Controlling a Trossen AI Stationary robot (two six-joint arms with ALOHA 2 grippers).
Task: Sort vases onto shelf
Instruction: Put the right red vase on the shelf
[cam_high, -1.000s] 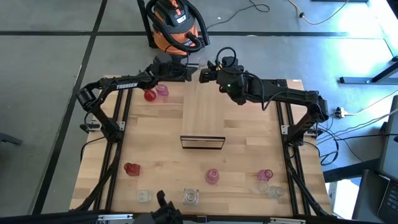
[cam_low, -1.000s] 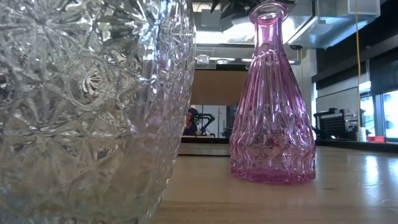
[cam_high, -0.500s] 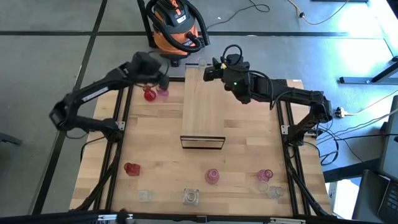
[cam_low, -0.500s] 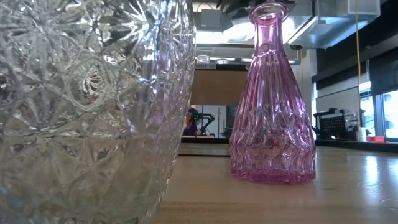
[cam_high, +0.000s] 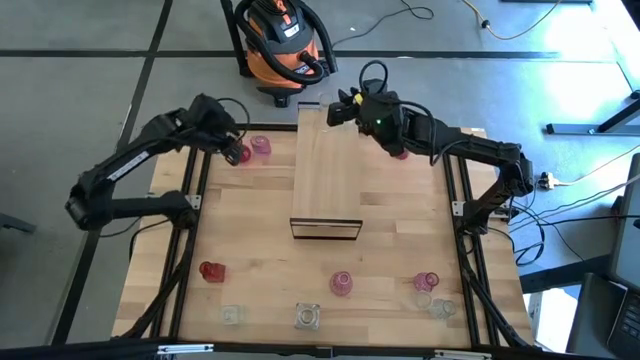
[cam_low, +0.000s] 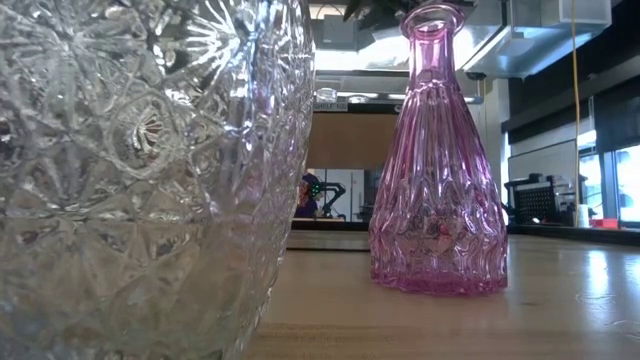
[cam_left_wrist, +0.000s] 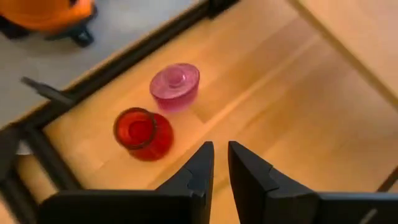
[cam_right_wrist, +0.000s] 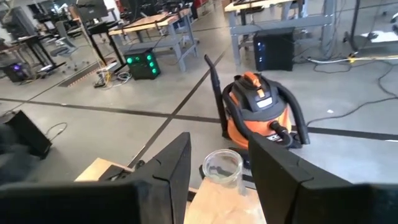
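Shelf (cam_high: 326, 170) far end | right pincer (cam_right_wrist: 217, 163) part open, short of clear vase (cam_right_wrist: 222, 168), seemingly untouched | left pincer (cam_left_wrist: 220, 163) near-closed, empty

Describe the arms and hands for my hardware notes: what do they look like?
Both arms are dark, jointed and slender, with black cables looping along them. The left hand ends in two black, wedge-shaped fingers. The right hand has two broad, flat black fingers; a green light glows on its wrist in the high view.
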